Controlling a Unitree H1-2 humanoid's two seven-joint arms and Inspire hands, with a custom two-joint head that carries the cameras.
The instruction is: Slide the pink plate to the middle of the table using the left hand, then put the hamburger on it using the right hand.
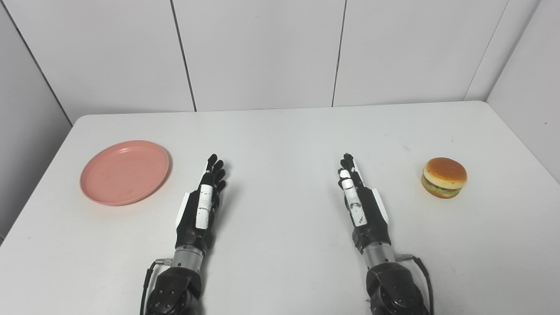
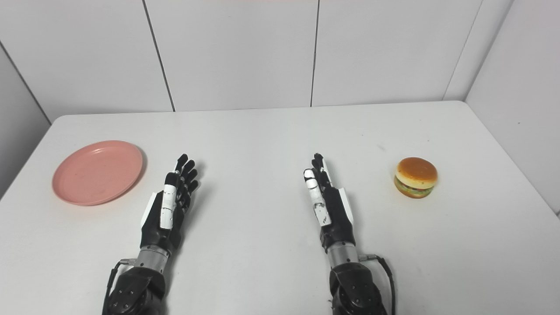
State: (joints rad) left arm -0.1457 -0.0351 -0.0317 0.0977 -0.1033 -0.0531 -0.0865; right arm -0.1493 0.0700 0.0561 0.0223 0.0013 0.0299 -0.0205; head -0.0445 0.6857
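White counter (image 1: 280,131) spanning nearly the whole view, backed by pale wall panels (image 1: 258,52) with dark seams and closed in by a side wall on the right. Pink plate (image 1: 124,172) lying flat on the left part of the counter, well away from the middle, rim up, nothing on it. Left hand (image 1: 202,205) stretched out over the counter just right of the plate, apart from it, fingers extended forward and slightly spread, holding nothing, thumb side turned up. Right hand (image 1: 361,203) mirrored on the other side of the middle, likewise extended forward with fingers straight, holding nothing, well apart from the left one. Hard to tell whether either hand rests on the surface or hangs just above it. Hamburger (image 1: 444,177) sitting upright on the right part of the counter, beyond the right hand and clear of it, bun top golden, green and dark layers showing below.
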